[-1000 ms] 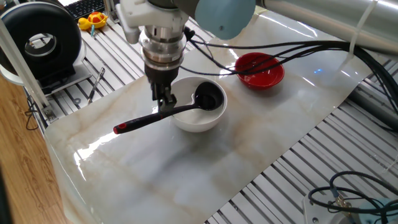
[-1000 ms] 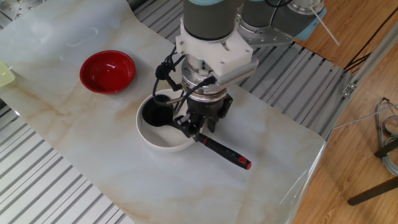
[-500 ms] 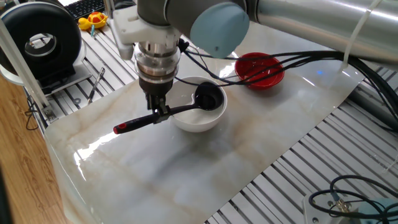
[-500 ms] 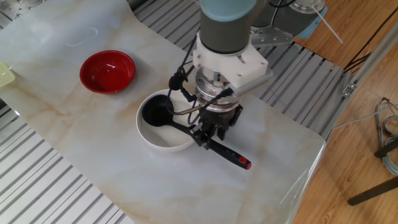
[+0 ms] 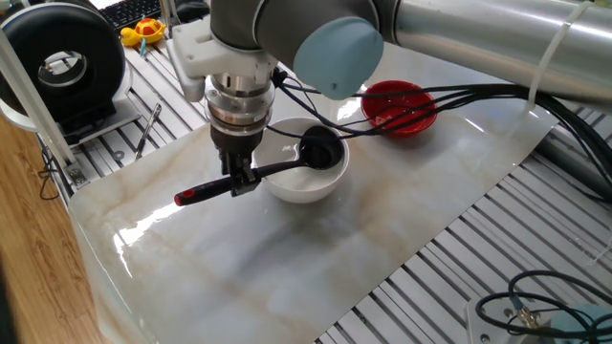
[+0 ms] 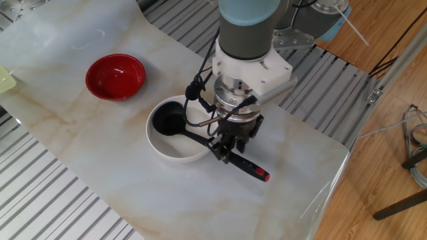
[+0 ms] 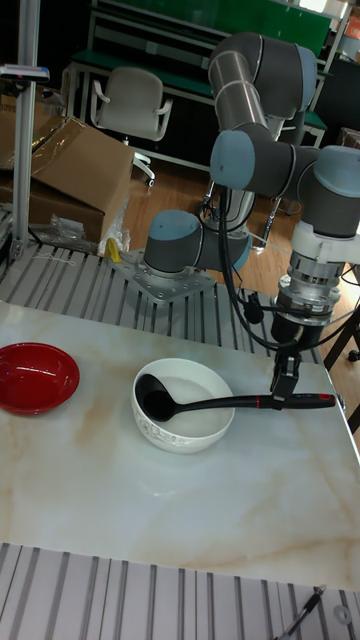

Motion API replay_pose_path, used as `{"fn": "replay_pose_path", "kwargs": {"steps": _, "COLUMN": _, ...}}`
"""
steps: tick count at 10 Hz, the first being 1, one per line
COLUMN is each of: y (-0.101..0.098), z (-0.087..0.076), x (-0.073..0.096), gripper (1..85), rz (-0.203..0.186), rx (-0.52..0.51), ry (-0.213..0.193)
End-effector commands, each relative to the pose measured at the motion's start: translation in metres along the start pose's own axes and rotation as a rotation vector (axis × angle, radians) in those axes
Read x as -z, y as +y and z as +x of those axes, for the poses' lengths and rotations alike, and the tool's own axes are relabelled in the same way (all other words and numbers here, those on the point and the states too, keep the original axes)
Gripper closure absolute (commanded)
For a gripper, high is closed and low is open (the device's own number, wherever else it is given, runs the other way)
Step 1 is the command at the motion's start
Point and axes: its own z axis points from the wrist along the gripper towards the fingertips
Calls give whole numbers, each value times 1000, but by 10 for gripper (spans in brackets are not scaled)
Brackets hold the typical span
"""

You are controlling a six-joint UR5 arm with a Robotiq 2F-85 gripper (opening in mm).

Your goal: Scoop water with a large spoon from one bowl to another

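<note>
The large spoon is a black ladle with a red-tipped handle. Its scoop sits inside the white bowl, and the handle sticks out over the rim. My gripper points straight down and is about half open around the handle, just outside the bowl. The red bowl stands apart on the marble sheet. I cannot make out the water in either bowl.
The marble sheet lies on a slatted metal table. Black cables run from the arm above the red bowl. A black round device stands at the far left corner, and cables lie at the right.
My gripper has slid outward along the handle, away from the bowl and toward the red tip. The scoop stays in the white bowl.
</note>
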Motion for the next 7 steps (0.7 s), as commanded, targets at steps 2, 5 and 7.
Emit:
{"fn": "replay_pose_path", "kwargs": {"steps": 2, "y": -10, "z": 0, "x": 3, "gripper": 417, "rz": 25, "rx": 57, "ry": -12}}
{"fn": "replay_pose_path", "kwargs": {"steps": 5, "y": -15, "z": 3, "x": 2, "gripper": 417, "rz": 24, "rx": 75, "ry": -26}}
{"fn": "replay_pose_path", "kwargs": {"steps": 7, "y": -15, "z": 8, "x": 1, "gripper": 420, "rz": 20, "rx": 81, "ry": -22}}
